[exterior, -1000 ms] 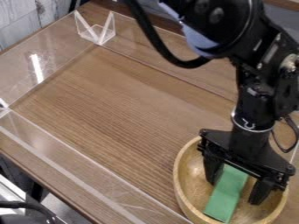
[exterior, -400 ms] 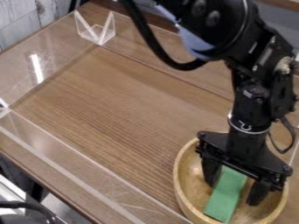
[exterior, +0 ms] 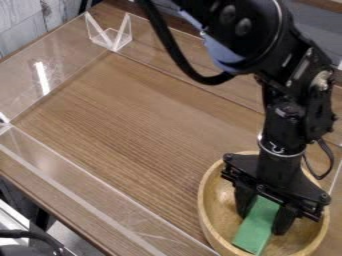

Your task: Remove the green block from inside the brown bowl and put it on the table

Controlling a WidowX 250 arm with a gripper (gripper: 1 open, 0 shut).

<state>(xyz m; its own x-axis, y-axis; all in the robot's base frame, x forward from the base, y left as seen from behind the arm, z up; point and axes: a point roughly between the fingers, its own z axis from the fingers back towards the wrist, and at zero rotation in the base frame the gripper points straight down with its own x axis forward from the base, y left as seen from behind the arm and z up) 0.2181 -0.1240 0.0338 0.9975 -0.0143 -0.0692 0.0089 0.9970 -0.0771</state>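
The brown bowl (exterior: 209, 208) sits at the table's (exterior: 134, 120) near right corner. Inside it lies the green block (exterior: 257, 234), its lower end showing below the black fingers. My gripper (exterior: 271, 214) points straight down into the bowl. Its two fingers are drawn in against the block's upper part, shut on it. The block still rests low in the bowl. Its upper end is hidden behind the fingers.
Low clear plastic walls (exterior: 54, 150) edge the tabletop on the left and front. A small clear plastic stand (exterior: 107, 32) sits at the far left corner. The black arm and its cable rise over the right side.
The fingers, spread wide on both sides of the green block before, have closed in on it. The hand itself has stayed in place over the bowl.
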